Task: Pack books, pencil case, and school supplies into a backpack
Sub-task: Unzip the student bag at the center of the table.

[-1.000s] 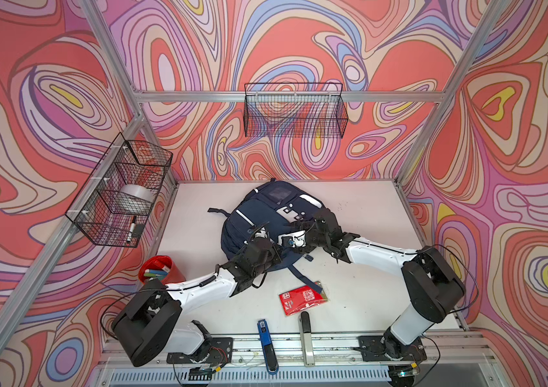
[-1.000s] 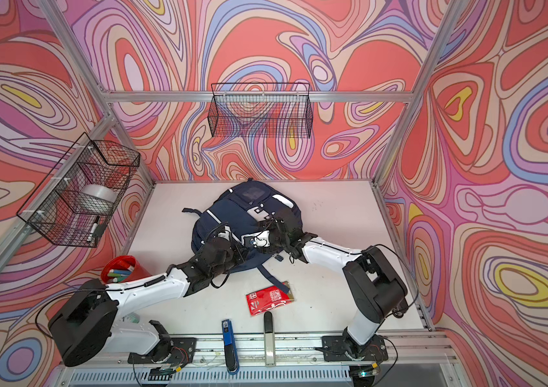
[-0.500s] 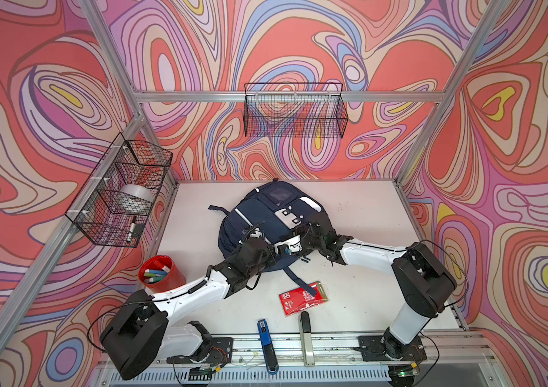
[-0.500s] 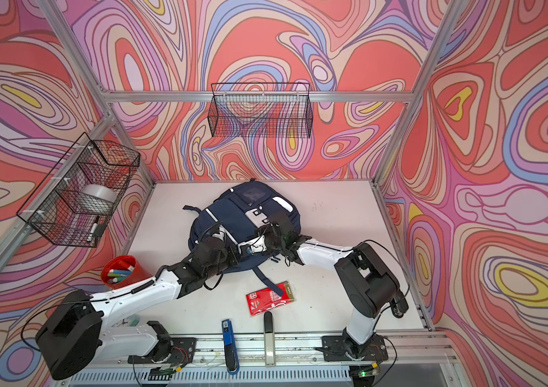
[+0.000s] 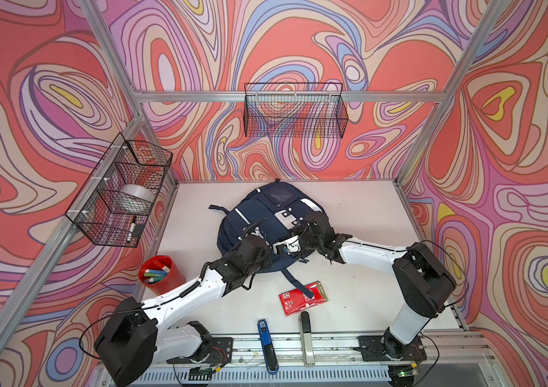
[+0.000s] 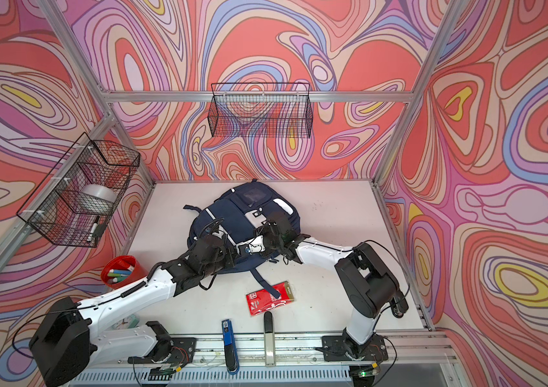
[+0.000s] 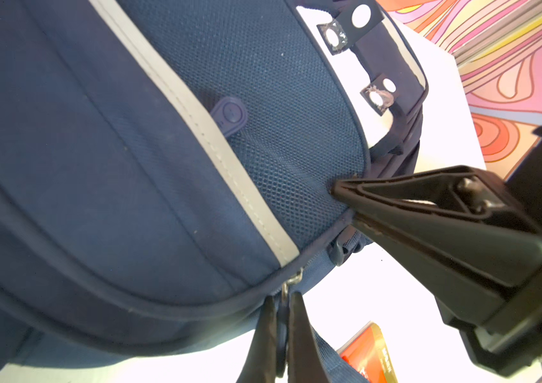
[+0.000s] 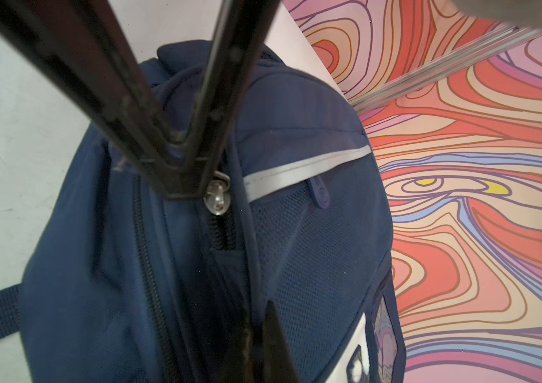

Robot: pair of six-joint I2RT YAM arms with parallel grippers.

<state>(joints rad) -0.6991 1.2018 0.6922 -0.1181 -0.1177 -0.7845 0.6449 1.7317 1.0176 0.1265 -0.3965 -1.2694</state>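
Note:
The navy backpack (image 5: pixel 266 214) (image 6: pixel 232 214) lies flat mid-table in both top views. My left gripper (image 7: pixel 282 298) (image 5: pixel 274 248) is shut on a dark zip pull (image 7: pixel 282 331) at the backpack's (image 7: pixel 130 165) near edge. My right gripper (image 8: pixel 256 331) (image 5: pixel 294 234) is shut on the fabric edge beside the partly open zip (image 8: pixel 221 235), close to the metal slider (image 8: pixel 217 199). A flat red packet (image 5: pixel 303 298) (image 6: pixel 271 298) (image 7: pixel 367 351) lies on the table in front, a backpack strap (image 5: pixel 294 284) across it. Books and pencil case are out of view.
A red cup of markers (image 5: pixel 161 274) stands front left. A blue stapler (image 5: pixel 266 345) and a grey-and-black bar (image 5: pixel 305 331) lie at the front edge. Wire baskets hang on the left wall (image 5: pixel 121 191), holding a tape roll, and on the back wall (image 5: pixel 294 114).
The right gripper has closed from open onto the backpack's edge. The left arm drew back a little to the left, its gripper staying shut at the backpack's near edge.

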